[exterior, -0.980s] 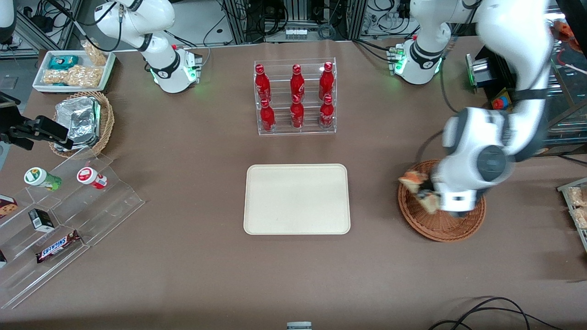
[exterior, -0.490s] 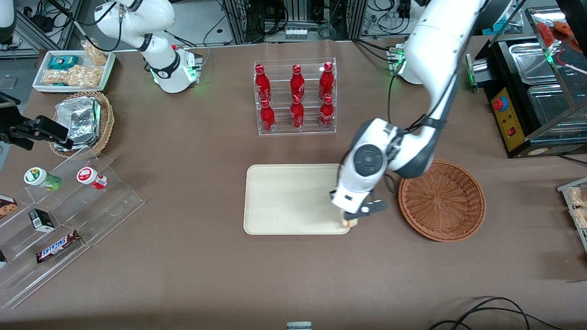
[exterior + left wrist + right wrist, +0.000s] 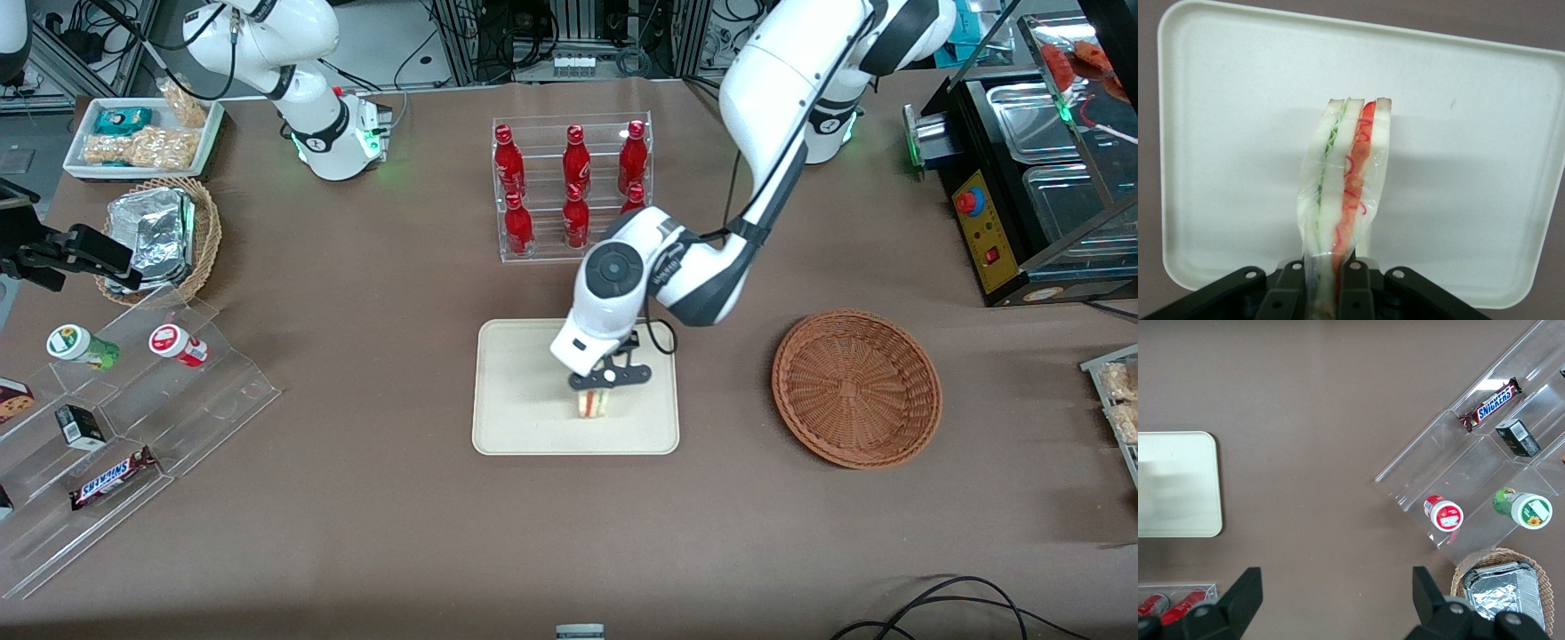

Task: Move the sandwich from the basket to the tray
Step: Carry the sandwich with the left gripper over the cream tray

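Observation:
My left gripper [image 3: 597, 388] hangs over the cream tray [image 3: 516, 382], shut on the clear-wrapped sandwich [image 3: 593, 404]. The wedge points down toward the tray's surface, in the half nearer the front camera. In the left wrist view the sandwich [image 3: 1345, 180] shows white bread with green and red filling layers, pinched at its narrow end between the black fingers [image 3: 1355, 290], with the tray [image 3: 1471, 133] spread under it. The reddish-brown wicker basket [image 3: 856, 388] sits empty beside the tray, toward the working arm's end of the table.
A clear rack of red bottles [image 3: 573, 188] stands farther from the front camera than the tray. Toward the parked arm's end lie an acrylic stepped stand [image 3: 116, 418] with snacks, a tan basket of foil packets [image 3: 160, 236] and a white snack tray [image 3: 142, 135].
The left arm has carried the sandwich out of the basket, past the tray's edge, to above the tray's middle. The basket now stands empty.

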